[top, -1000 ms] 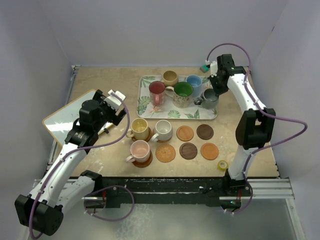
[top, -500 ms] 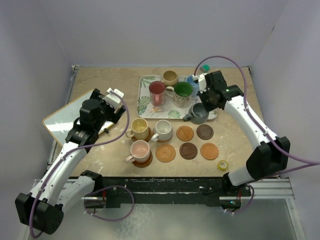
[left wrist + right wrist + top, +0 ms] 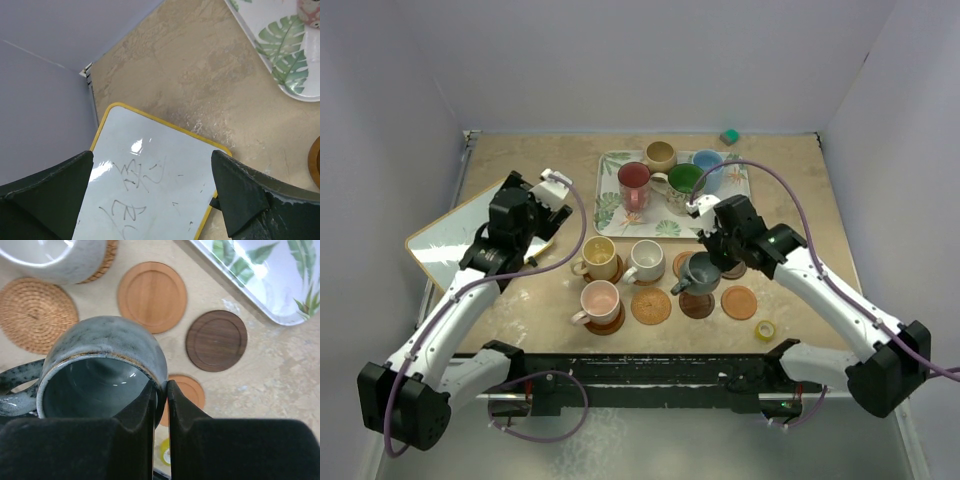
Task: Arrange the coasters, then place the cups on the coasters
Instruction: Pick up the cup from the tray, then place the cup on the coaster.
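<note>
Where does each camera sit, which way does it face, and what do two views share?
Top external: above and behind the arms, looking down on the table; both arms show, right tool holding the grey mug.
Left wrist: on the left arm, looking down at the whiteboard; fingers of the open left tool show.
Right wrist: on the right arm, looking down into the mug over coasters; its fingers pinch the rim.
Shared: top and right wrist show the mug; top and left wrist, the whiteboard.

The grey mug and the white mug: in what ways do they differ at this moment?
The grey mug is dark and speckled; the white mug is pale. The grey mug is pinched at its rim by the right gripper; the white mug stands free on a woven coaster. Both are upright, empty, handled.
</note>
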